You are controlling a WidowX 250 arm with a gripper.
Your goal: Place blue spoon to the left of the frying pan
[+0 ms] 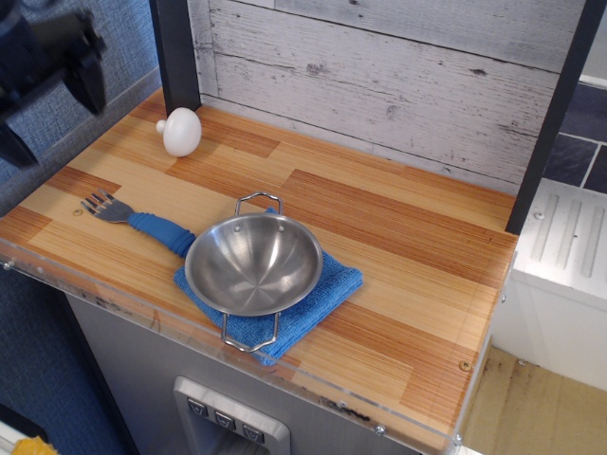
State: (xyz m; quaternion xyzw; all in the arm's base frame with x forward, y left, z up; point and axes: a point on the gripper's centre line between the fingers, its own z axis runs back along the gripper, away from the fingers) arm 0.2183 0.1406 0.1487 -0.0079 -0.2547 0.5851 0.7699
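Handling should be easy: the blue spoon looks light and rigid, and its thick ribbed blue handle offers a grippy, non-slippery place to pinch across the middle, better than the thin, slick metal head. Nothing about it appears fragile. The head is small, silver and tined like a fork; the handle is chunky and deep blue. It lies flat on the wooden counter at centre left of the frame, head toward the left edge, handle end just beside or touching the rim of the frying pan. That shiny steel pan with wire loop handles sits on a blue cloth. A white knob object stands well apart at upper left. The gripper, blurred at the upper-left corner, holds nothing; whether its jaws are spread cannot be told.
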